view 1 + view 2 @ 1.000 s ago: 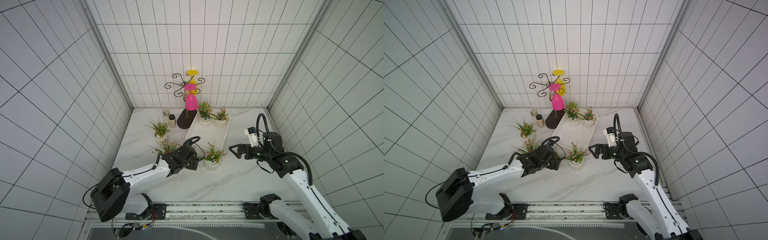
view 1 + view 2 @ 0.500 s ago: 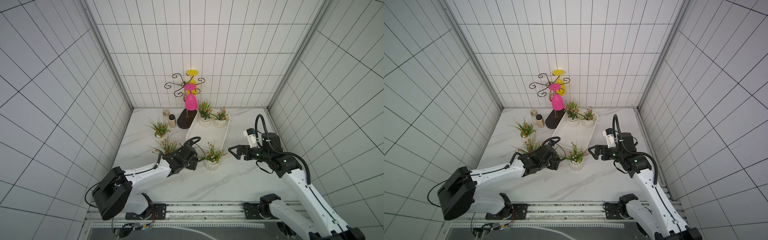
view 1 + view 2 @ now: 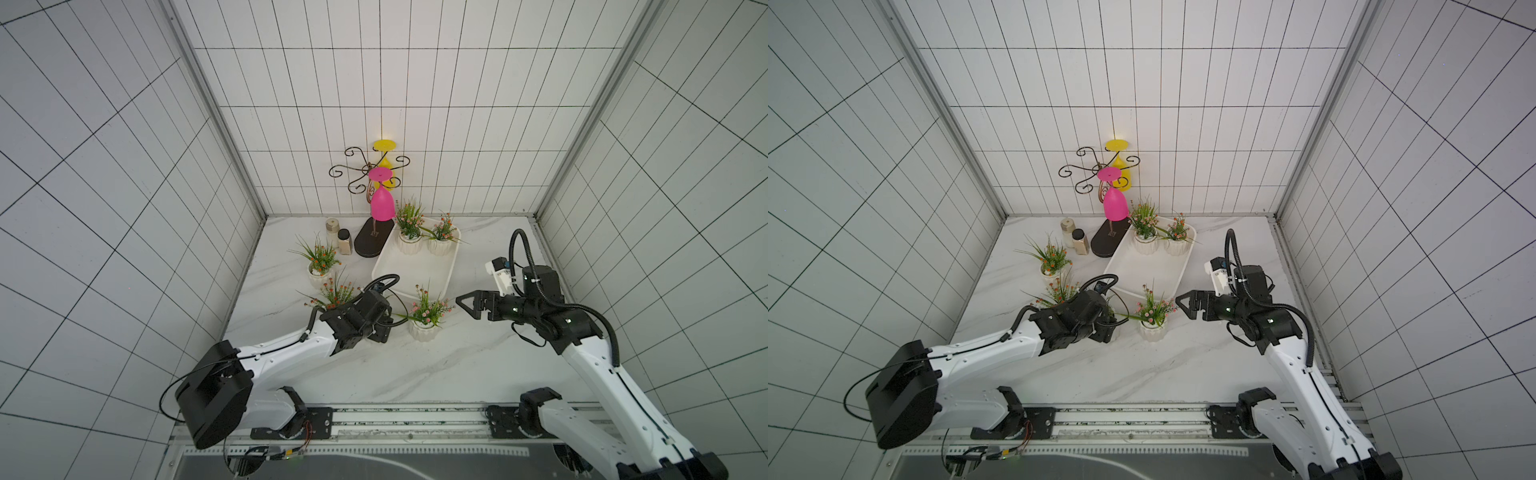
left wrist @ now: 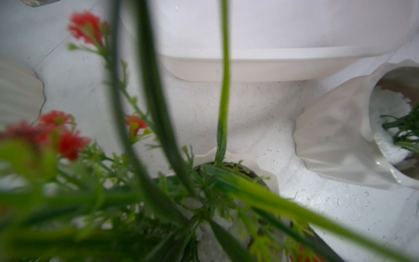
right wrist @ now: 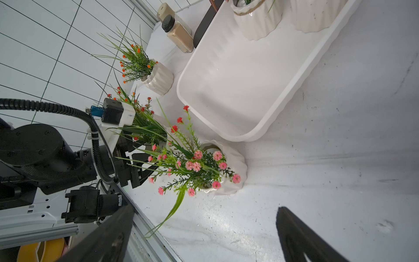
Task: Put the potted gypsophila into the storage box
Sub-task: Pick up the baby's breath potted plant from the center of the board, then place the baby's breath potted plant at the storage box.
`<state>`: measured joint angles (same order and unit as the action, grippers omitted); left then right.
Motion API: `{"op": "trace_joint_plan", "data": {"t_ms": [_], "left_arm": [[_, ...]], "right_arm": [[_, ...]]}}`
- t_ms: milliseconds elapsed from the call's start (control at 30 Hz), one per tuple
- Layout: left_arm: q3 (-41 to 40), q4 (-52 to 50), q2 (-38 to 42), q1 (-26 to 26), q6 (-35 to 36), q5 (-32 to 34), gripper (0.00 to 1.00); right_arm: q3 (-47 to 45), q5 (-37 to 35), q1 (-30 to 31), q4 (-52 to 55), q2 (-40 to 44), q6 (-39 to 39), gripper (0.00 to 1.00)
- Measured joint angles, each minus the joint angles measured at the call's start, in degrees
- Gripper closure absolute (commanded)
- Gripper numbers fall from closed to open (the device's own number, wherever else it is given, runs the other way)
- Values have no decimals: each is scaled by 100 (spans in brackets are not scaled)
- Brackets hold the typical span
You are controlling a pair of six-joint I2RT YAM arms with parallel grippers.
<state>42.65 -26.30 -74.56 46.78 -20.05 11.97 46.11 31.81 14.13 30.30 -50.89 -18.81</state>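
Gypsophila pot under left end effector, storage box near

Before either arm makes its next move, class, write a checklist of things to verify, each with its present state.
1. Left gripper open: ok.
2. Its hold on the red-flowered pot: cannot tell, foliage hides the fingers.
3. Right gripper open and apart from the pink-flowered pot: ok.
4. Storage box has bare floor at its near end: ok.
5. Two pots inside stand upright: ok.
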Motion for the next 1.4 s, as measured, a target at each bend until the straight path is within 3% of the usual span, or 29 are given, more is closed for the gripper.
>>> {"op": "trace_joint_plan", "data": {"t_ms": [400,667,967,1400], "left_arm": [[581,-501,595,-87,186,46,21],[835,-479,846,-553,439,-22,21],[1617,-363,577,-931,769,-221,22],[2024,186,-264,-1259,835,-605,24]], "right_arm": [[0,39,-120,-15,0,-31,1],[0,87,-197,-66,-85,-63,1],[2,168,-304,-168,-293,-122,1],[17,258,-415,-498,-686,-188,1]]}}
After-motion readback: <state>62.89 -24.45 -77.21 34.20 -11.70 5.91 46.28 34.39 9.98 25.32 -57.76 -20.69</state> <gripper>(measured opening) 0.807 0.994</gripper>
